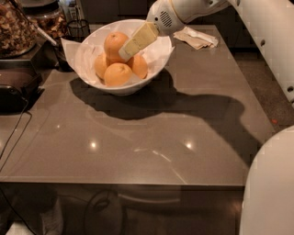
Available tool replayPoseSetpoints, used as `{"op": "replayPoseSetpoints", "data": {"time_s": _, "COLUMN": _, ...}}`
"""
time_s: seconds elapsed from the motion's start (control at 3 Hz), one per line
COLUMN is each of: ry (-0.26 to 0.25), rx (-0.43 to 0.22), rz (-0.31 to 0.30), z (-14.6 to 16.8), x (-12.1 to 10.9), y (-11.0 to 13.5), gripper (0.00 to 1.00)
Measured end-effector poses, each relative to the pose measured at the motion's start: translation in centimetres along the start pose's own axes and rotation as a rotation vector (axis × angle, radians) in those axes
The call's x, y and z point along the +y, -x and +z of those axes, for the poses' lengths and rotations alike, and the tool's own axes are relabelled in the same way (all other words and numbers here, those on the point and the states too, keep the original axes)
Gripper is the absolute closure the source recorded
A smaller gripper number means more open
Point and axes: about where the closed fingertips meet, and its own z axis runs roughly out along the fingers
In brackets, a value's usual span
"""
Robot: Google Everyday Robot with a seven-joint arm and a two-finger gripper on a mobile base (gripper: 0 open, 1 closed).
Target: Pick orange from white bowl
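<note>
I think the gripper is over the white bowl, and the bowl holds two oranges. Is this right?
Not quite. The camera view shows four oranges in the bowl, not two. The gripper is indeed over the bowl.

The gripper (125,54) hangs at the low end of the arm, its cream-coloured length slanting down and to the left in the camera view. Directly above and right of it sits the rounded white wrist housing (166,18) with a vented face. Beyond the wrist the arm (202,5) runs on up and right. Well below and right of the gripper bulges the white base shell (271,183).
</note>
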Motion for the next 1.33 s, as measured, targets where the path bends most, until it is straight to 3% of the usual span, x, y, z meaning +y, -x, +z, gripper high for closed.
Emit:
{"op": "replayPoseSetpoints", "data": {"time_s": 0.33, "ry": -0.039, "rx": -0.018, "rz": 0.014, "z": 1.7, "x": -2.2, "y": 0.3, "gripper": 0.00}}
{"op": "replayPoseSetpoints", "data": {"time_s": 1.33, "ry": 0.054, "rx": -0.021, "rz": -0.021, "z": 5.8, "x": -1.5, "y": 1.8, "gripper": 0.00}}
